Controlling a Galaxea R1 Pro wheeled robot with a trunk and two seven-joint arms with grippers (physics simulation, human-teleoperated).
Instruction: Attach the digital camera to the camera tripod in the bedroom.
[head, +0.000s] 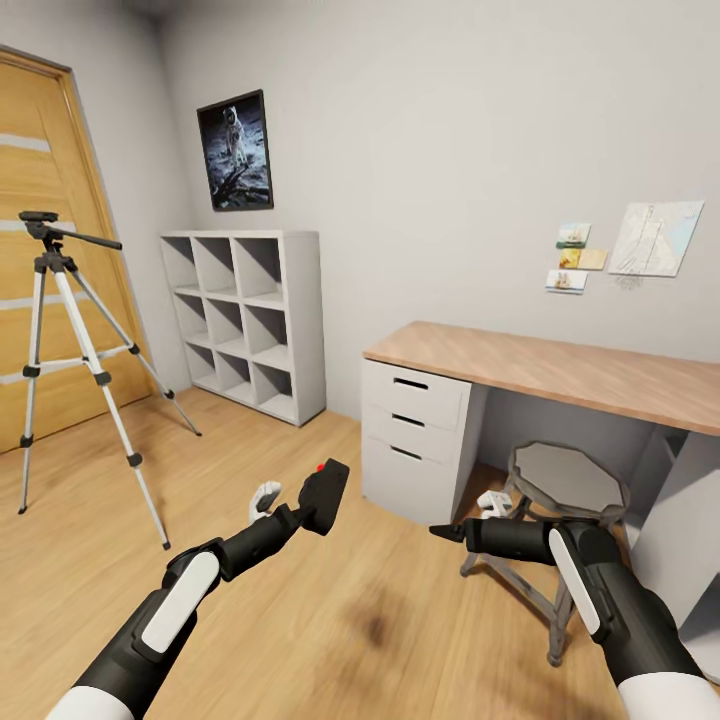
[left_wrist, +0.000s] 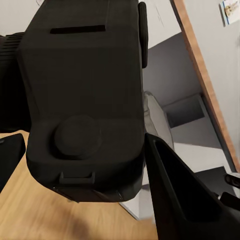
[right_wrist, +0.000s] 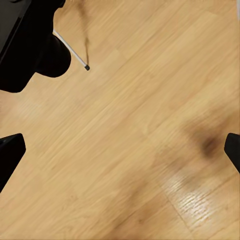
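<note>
The bedroom reads w/ the camera tripod (head: 62, 350) as landmark, biggest things first: the oak door (head: 45, 250) stands right behind the tripod; the long desk (head: 560, 370) w/ white drawers is well off to its right, an octagonal stool (head: 565, 485) tucked under it; the white cube shelf (head: 250, 320) sits just right of the tripod against the back wall, astronaut poster (head: 236, 151) above that. The tripod itself is upright on the plank floor (head: 330, 620), legs spread, black head bare at top, pan handle pointing toward the shelf. The left gripper (head: 300, 512) is out in front of the robot, right of the tripod's feet and well below its head, jaws clamped on the digital camera (head: 324, 495); red dot faces up. In the left wrist view the camera body (left_wrist: 85, 100) sits between the fingers, one finger (left_wrist: 185, 200) pressed along its side. The right gripper (right_wrist: 120, 150) hovers over bare floor further right, jaws spread wide, nothing between them, per right wrist view. Still a clear gap from camera to tripod head, so the approach isn't done yet, by the look of it. Risks from here: base or arm could clip a spread leg while closing in and tip the tripod; camera looks tilted in the grip, so it may meet the head plate crooked and fail to seat; pan handle may snag the forearm on the lift.
</note>
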